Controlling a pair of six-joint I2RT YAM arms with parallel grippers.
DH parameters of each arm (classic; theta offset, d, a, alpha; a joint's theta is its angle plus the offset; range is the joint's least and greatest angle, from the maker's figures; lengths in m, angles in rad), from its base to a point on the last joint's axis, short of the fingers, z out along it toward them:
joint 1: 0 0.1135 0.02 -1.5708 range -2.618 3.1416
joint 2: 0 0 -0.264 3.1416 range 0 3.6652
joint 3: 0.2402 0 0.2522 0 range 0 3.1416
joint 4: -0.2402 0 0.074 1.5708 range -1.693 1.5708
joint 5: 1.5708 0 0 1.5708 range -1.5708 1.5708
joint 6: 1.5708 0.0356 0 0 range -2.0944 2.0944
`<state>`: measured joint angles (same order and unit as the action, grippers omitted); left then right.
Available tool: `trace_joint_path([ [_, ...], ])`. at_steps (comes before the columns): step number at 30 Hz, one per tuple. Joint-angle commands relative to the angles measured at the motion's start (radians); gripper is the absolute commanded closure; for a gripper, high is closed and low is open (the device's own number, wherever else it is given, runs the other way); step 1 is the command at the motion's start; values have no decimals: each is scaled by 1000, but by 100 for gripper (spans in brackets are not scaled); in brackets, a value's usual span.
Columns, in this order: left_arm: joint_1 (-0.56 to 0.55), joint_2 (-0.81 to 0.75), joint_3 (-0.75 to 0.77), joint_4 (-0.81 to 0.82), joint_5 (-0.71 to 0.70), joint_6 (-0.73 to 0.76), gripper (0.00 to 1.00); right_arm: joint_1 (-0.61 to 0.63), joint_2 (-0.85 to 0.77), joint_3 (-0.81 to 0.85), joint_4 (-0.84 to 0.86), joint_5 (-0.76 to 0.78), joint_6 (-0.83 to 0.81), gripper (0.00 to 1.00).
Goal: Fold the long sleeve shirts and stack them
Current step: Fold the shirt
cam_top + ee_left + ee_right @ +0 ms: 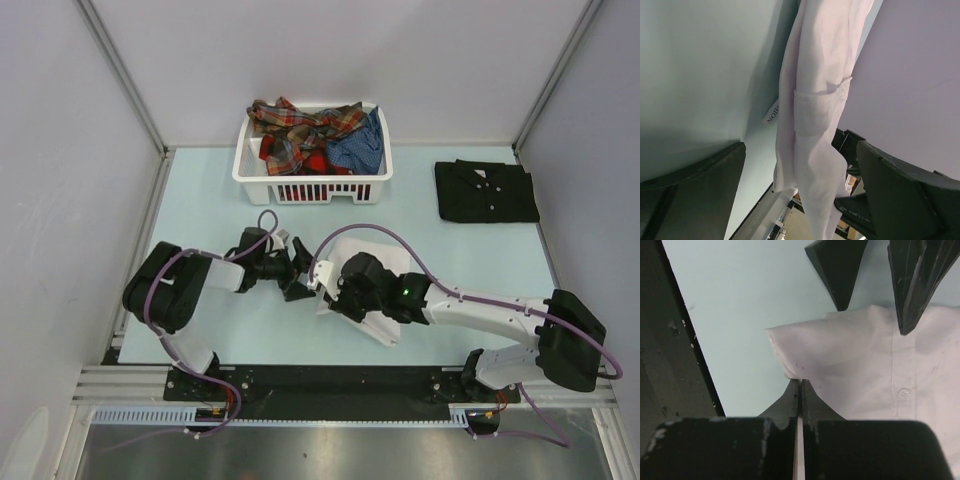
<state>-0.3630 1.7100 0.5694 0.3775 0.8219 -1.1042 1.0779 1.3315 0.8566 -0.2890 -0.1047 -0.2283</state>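
White shirt (378,322) edge is being clamped by the right gripper (800,385); left gripper (298,272) is being held wide astride the cloth — a matching bite is being called for before lifting.

Pale blue table (200,200), white basket (312,185) far centre, folded black shirt (485,190) far right, white shirt (358,247) mid-table

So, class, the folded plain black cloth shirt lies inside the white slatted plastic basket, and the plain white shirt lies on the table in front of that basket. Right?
No. The top external view shows the folded plain black cloth shirt on the pale table, to the right of the white slatted plastic basket, not inside it. The plain white shirt is indeed on the table in front of the basket.
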Motion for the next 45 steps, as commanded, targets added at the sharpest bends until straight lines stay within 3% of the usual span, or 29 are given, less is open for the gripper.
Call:
trace_joint_path([
  [1,-43,49,46,79,-36,-83,0,-4,-40,58,5,7,29,100],
  [3,-66,69,64,119,-44,-106,1,-3,-40,53,5,-1,29,100],
  [6,-88,106,90,171,-49,-138,12,-1,-34,30,30,-1,26,100],
  [9,-94,123,106,213,-35,-180,38,11,-12,16,68,-3,29,100],
  [10,-90,102,110,199,-30,-171,55,16,3,19,71,-4,30,100],
  [12,-73,67,133,64,-20,-80,75,16,9,24,71,-30,35,100],
  [13,-48,25,144,-10,-23,-34,97,14,2,28,61,-56,32,83],
  [14,-34,2,183,-213,-35,97,100,11,-6,32,32,-72,33,73],
  [16,13,-30,228,-404,-55,237,100,-2,-23,32,7,-92,49,43],
  [17,28,-53,280,-586,-87,374,100,-15,-26,32,-22,-93,61,37],
  [20,68,-111,372,-830,-180,608,100,-93,-44,42,-96,-110,93,10],
  [22,85,-144,426,-931,-234,700,100,-179,-49,67,-133,-136,109,0],
  [26,90,-208,642,-1257,-395,911,100,-349,-43,93,-228,-156,165,0],
  [27,91,-245,685,-1299,-426,941,100,-436,-45,97,-239,-203,179,0],
  [29,90,-269,825,-1409,-521,1017,100,-496,-49,105,-251,-214,231,0],
  [31,78,-270,959,-1501,-605,1087,100,-587,-52,116,-277,-295,279,0],
  [34,-13,-271,1044,-1562,-766,1133,100,-709,-46,111,-265,-478,401,0],
  [37,-213,-265,959,-1534,-989,1079,100,-795,-45,41,-167,-590,629,0],
  [40,-359,-187,867,-1438,-1055,939,100,-858,-63,-92,-46,-659,838,0],
  [45,-545,136,1004,-1349,-1081,793,100,-901,-75,-253,76,-695,1032,0],
])
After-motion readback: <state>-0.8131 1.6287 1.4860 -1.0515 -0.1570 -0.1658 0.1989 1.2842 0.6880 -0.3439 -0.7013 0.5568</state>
